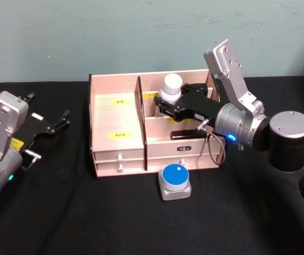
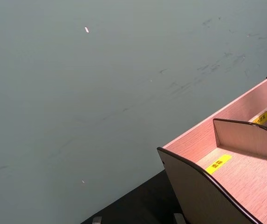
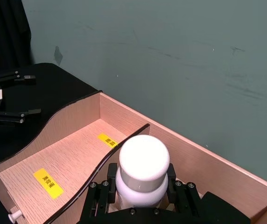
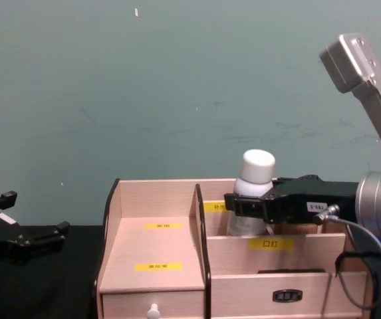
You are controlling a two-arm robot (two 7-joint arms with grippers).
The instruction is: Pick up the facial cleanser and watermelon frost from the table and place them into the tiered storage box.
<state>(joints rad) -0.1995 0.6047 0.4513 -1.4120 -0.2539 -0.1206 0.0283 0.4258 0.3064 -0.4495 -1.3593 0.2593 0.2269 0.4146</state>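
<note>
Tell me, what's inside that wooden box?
A white bottle, held by the right gripper, in the back right compartment of the box; its base is hidden. The shut drawers hide their contents.

Head view: high, looking forward and down at the storage box [image 1: 117, 119] from its front. It takes in the whole box, the black table [image 1: 88, 223] before it and the wall behind.
Chest view: lower and nearer, facing the box front almost level.
Left wrist view: close off the box's left end, aimed up past it at the wall [image 2: 100, 93].
Right wrist view: close behind a bottle [image 3: 142, 163], looking across the box.
All four share the box's left compartment.
</note>
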